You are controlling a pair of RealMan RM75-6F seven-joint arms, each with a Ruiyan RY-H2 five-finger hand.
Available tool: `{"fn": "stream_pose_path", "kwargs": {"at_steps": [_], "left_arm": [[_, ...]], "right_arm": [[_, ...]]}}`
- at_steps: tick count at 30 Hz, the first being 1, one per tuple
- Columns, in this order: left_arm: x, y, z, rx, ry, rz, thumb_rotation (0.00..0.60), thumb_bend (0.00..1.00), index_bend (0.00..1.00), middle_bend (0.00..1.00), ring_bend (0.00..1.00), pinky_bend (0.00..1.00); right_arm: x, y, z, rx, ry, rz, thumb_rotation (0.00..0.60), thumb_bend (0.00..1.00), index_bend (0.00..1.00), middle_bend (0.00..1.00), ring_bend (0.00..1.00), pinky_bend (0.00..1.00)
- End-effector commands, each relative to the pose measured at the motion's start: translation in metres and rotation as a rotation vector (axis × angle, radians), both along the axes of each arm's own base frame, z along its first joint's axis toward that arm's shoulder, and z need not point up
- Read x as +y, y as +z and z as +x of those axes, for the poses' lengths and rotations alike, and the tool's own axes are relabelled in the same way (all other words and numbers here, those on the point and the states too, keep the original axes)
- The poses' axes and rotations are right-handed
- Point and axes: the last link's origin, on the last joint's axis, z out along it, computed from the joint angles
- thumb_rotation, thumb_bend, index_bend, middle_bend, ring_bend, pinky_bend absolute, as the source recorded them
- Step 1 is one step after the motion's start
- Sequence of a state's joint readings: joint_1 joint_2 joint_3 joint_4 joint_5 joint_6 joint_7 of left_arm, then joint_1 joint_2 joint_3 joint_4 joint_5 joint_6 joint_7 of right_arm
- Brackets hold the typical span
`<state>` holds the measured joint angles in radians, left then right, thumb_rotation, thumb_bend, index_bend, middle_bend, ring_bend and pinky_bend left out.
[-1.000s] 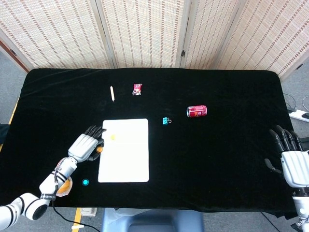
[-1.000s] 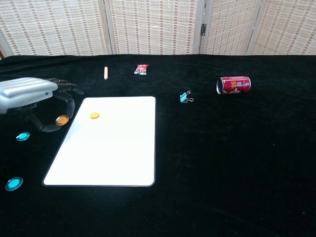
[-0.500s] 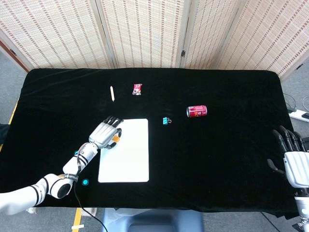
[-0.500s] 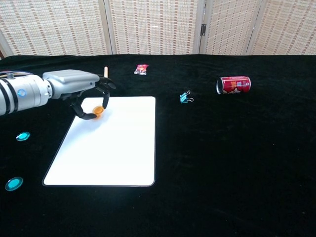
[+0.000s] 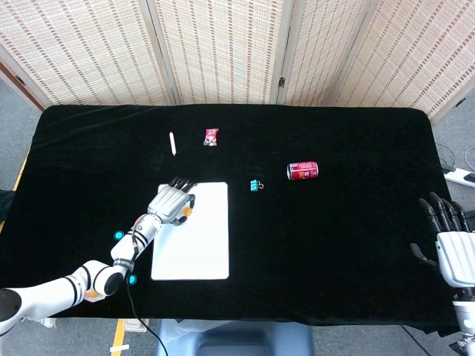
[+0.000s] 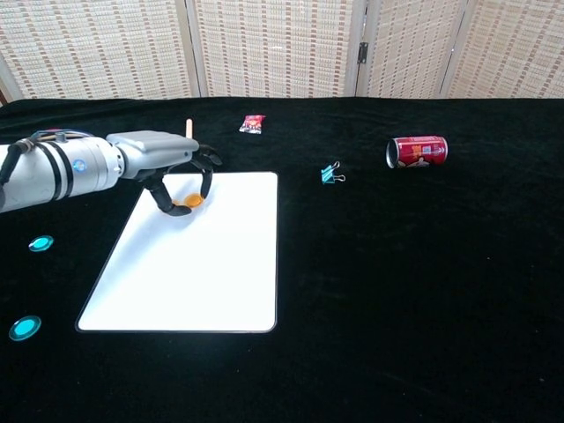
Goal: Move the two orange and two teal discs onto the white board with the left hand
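Left hand (image 6: 172, 167) is over the top left part of the flat white board (image 6: 194, 273), and it pinches a small round orange disc (image 6: 193, 201) between its dark fingers (image 6: 205, 181). From the chest view the disc looks very close to the board, but I cannot tell if it is touching yet. I cannot see a second orange disc in these pictures; it may be hidden under the hand.

Two small round teal discs sit on the black cloth, off to the left of the board: one (image 6: 40, 243) is nearer the hand and one (image 6: 25, 328) is nearer the front edge. They are not on the board yet.

Right hand (image 5: 449, 241) is far away at the other side of the black table (image 5: 334, 245), holding nothing, with its fingers apart.

I think the job now is to put the orange disc down. To do it well, the hand should go low until the disc lies flat on the board, then let the fingers spread slowly so the disc does not roll or slide. It should lift straight up after that, so the fingers do not drag the disc off the edge, which is close by. Leaving room lower on the board for the teal discs would help too
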<state>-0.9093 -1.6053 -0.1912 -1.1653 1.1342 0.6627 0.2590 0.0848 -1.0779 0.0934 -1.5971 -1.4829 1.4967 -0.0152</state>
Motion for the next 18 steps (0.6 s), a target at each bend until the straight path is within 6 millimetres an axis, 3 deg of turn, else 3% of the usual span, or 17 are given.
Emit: {"fn": "stream_pose_path", "kwargs": {"at_steps": [1,6,12,15,18], "left_arm": [[0.001,-0.002,0.001,0.001,0.003,0.001,0.600,0.40,0.48,0.13,0.00,0.00],[0.003,-0.006,0.003,0.018,0.006,-0.007,0.600,0.40,0.46,0.13,0.00,0.00],[-0.001,-0.006,0.004,0.024,0.012,-0.023,0.600,0.40,0.31,0.12,0.00,0.00],[-0.001,0.003,0.003,-0.029,0.040,-0.010,0.600,0.40,0.28,0.11,0.00,0.00],[-0.003,0.019,-0.004,-0.073,0.055,0.027,0.600,0.40,0.31,0.11,0.00,0.00]], "right_arm": [[0.000,0.000,0.000,0.000,0.000,0.000,0.600,0.34,0.00,0.03,0.03,0.04],[0.001,0.001,-0.001,0.000,-0.002,-0.001,0.600,0.34,0.00,0.03,0.03,0.04],[0.001,0.001,-0.001,-0.001,-0.006,-0.004,0.600,0.34,0.00,0.03,0.03,0.04],[0.002,0.001,-0.001,-0.002,-0.002,-0.005,0.600,0.34,0.00,0.03,0.03,0.04],[0.002,0.003,0.000,-0.002,0.002,-0.008,0.600,0.34,0.00,0.03,0.03,0.04]]}}
